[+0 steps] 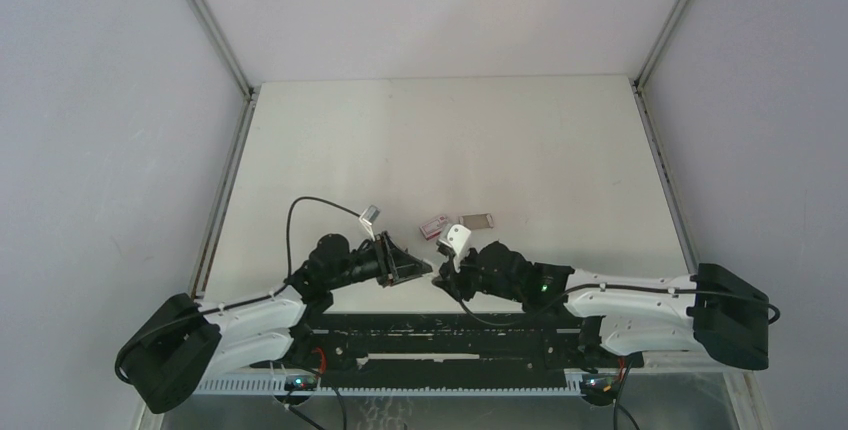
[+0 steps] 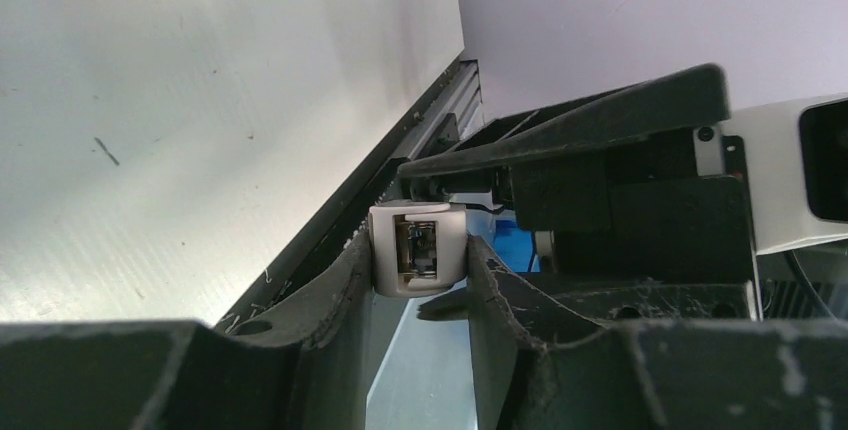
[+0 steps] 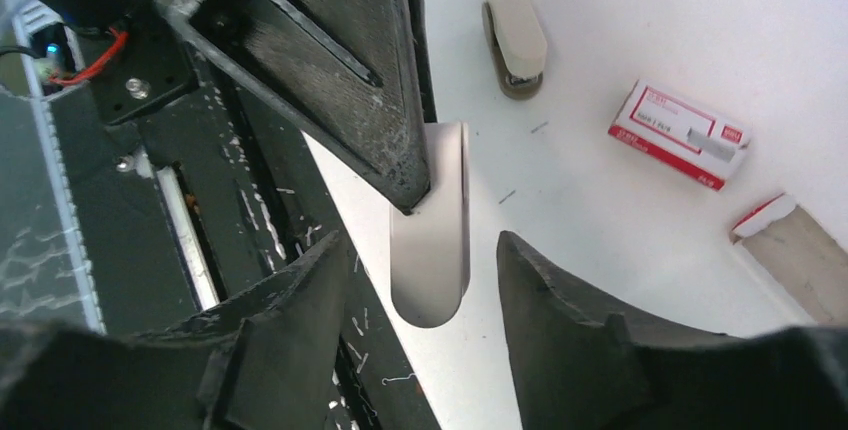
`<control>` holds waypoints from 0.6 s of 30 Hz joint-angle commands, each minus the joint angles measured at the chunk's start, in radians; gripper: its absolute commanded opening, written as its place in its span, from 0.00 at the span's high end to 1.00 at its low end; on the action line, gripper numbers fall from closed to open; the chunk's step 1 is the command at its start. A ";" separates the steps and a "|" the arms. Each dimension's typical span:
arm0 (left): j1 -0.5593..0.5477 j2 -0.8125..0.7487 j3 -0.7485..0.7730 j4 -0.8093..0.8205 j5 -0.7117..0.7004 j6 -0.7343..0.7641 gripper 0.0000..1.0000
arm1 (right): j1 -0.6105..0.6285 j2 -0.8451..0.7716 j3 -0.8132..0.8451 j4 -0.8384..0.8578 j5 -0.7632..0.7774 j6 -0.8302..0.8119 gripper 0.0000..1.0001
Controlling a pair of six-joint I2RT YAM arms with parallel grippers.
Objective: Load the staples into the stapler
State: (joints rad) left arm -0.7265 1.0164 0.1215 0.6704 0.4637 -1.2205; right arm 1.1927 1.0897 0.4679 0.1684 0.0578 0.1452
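Observation:
The stapler is a small white body with metal showing in its open end. My left gripper is shut on it, both fingers against its sides, above the table's near edge. From the right wrist, the stapler hangs between the fingers of my right gripper, which is open with a gap on each side. The two grippers meet tip to tip. A red-and-white box carries a short grey strip; I cannot tell whether that is the staples or print.
A beige-and-dark stapler-like piece lies on the table beyond the grippers. A brown cardboard sleeve lies right of the box. Loose single staples litter the black rail at the table's near edge. Walls enclose the table.

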 commanded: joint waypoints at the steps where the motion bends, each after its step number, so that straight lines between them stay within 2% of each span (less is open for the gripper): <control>1: 0.001 -0.034 0.007 0.081 0.043 0.031 0.93 | -0.017 -0.098 0.012 -0.006 -0.072 0.055 0.40; 6: 0.001 -0.084 0.017 0.061 0.094 0.128 0.97 | -0.178 -0.180 0.011 -0.052 -0.362 0.161 0.35; 10: -0.002 -0.135 0.037 0.052 0.155 0.188 1.00 | -0.268 -0.175 0.010 -0.021 -0.616 0.232 0.33; 14: -0.016 -0.176 0.067 0.004 0.188 0.251 1.00 | -0.309 -0.102 0.012 0.060 -0.805 0.306 0.33; 18: -0.041 -0.203 0.093 -0.026 0.194 0.283 1.00 | -0.308 -0.023 0.014 0.170 -0.906 0.382 0.36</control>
State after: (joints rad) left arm -0.7452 0.8444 0.1314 0.6518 0.6128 -1.0157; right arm 0.8864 1.0161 0.4679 0.1856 -0.6460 0.4141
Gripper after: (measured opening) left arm 0.385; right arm 0.655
